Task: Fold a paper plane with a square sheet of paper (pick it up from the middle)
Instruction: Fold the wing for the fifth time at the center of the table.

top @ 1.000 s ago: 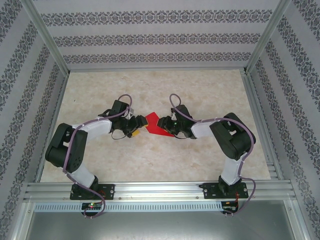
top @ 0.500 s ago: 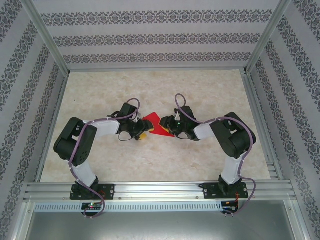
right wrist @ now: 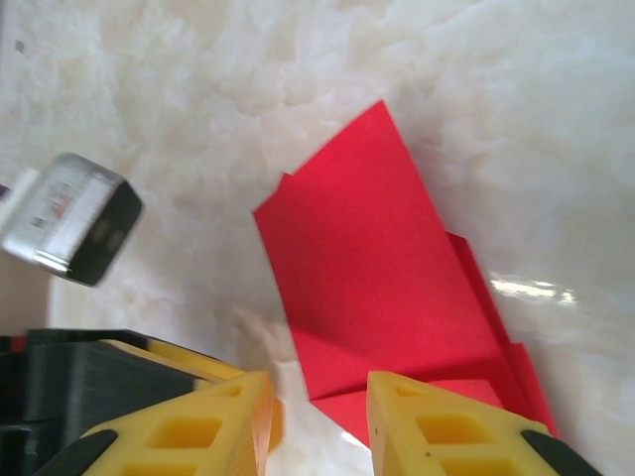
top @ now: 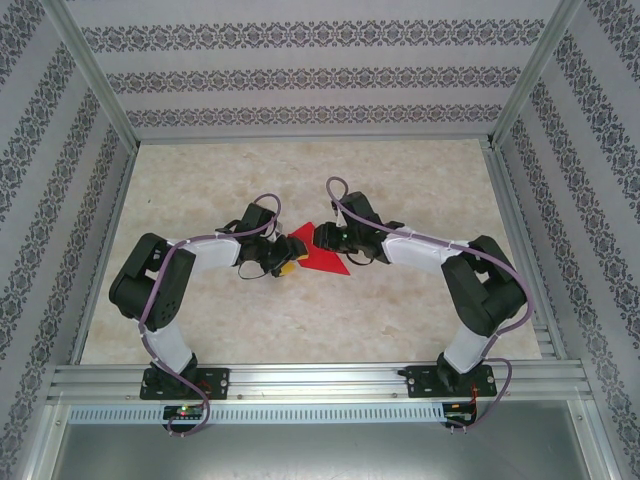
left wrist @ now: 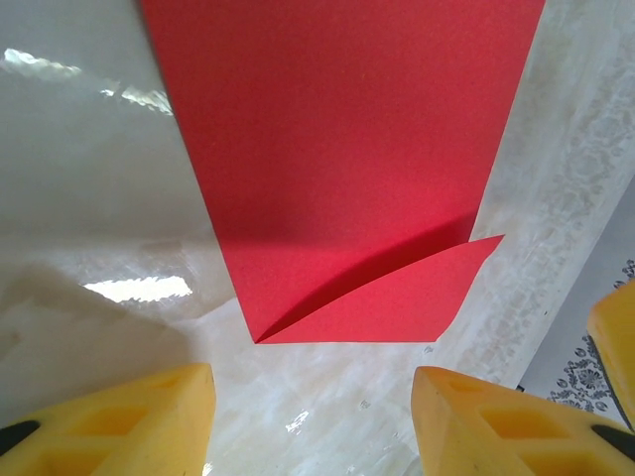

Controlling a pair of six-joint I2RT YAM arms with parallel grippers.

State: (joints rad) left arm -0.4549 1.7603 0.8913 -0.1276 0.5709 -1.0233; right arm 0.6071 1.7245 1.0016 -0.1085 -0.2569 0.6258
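Red paper (left wrist: 342, 139) shows its lifted flap (left wrist: 397, 297) at left wrist; left fingers (left wrist: 119, 421), right fingers (right wrist: 451, 426) gape.

Bright, even light falls from above. The glossy pale marbled tabletop (left wrist: 79, 178) throws back white glare streaks beside the folded bright red paper sheet (left wrist: 337, 149), and its lifted flap casts a soft shadow. Close to the lens, the yellow foam fingers (left wrist: 149, 416) look soft and unfocused. The overhead view is crisp.

The red sheet of paper (top: 322, 260) lay folded and flat at the frame's centre. In the left wrist view, its lower corner flap (left wrist: 397, 302) was creased over.
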